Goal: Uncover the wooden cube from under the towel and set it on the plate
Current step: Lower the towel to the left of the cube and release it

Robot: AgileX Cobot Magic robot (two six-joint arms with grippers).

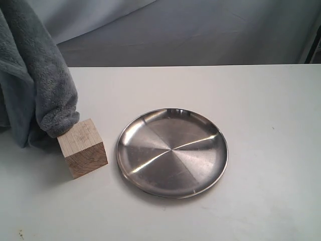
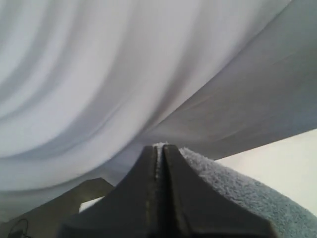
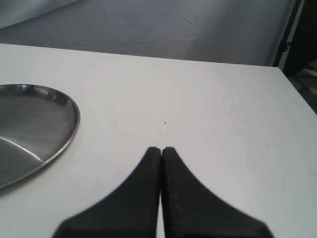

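Note:
The wooden cube (image 1: pixel 83 148) stands uncovered on the white table, just left of the steel plate (image 1: pixel 172 151). The grey-blue towel (image 1: pixel 35 85) hangs lifted at the far left, its lower fold resting against the cube's top back corner. In the left wrist view my left gripper (image 2: pixel 160 147) is shut on the towel (image 2: pixel 237 191), a thin strip of fleece pinched between the fingers. My right gripper (image 3: pixel 161 149) is shut on nothing, held back at the near side, facing the bare table to the right of the plate (image 3: pixel 34 130). Neither gripper shows in the exterior view.
The white table (image 1: pixel 261 110) reaches back to a grey-white draped backdrop (image 1: pixel 200 30). In the right wrist view the table's right edge (image 3: pixel 297 99) borders a dark gap.

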